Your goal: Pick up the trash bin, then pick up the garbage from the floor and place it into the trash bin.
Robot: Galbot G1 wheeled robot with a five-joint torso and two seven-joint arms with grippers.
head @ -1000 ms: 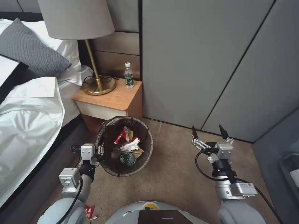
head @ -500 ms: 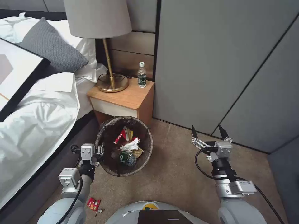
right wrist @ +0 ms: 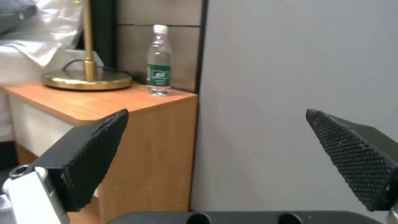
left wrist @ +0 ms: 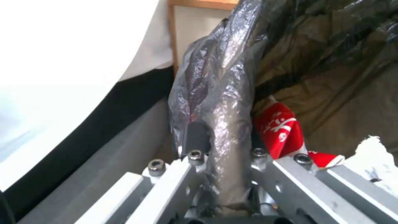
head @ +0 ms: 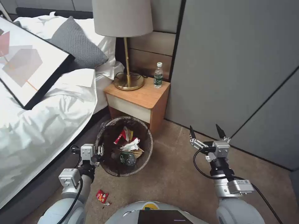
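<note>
Left gripper point(head: 100, 151) clamped on the crinkled, glossy bag-lined rim of the round trash bin point(head: 107, 168).
Right gripper point(head: 206, 132) holds its knurled black fingers apart over carpet; a red wrapper point(head: 102, 196) lies on the floor near the bin.

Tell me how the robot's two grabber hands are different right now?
The left gripper is shut on the trash bin, pinching its bag-covered rim; the right gripper is wide open and holds nothing. The left gripper sits at the bin's edge beside the bed; the right gripper hangs over bare carpet, pointing toward the grey wall panels. Both have silver metal bodies on arms reaching forward.
</note>
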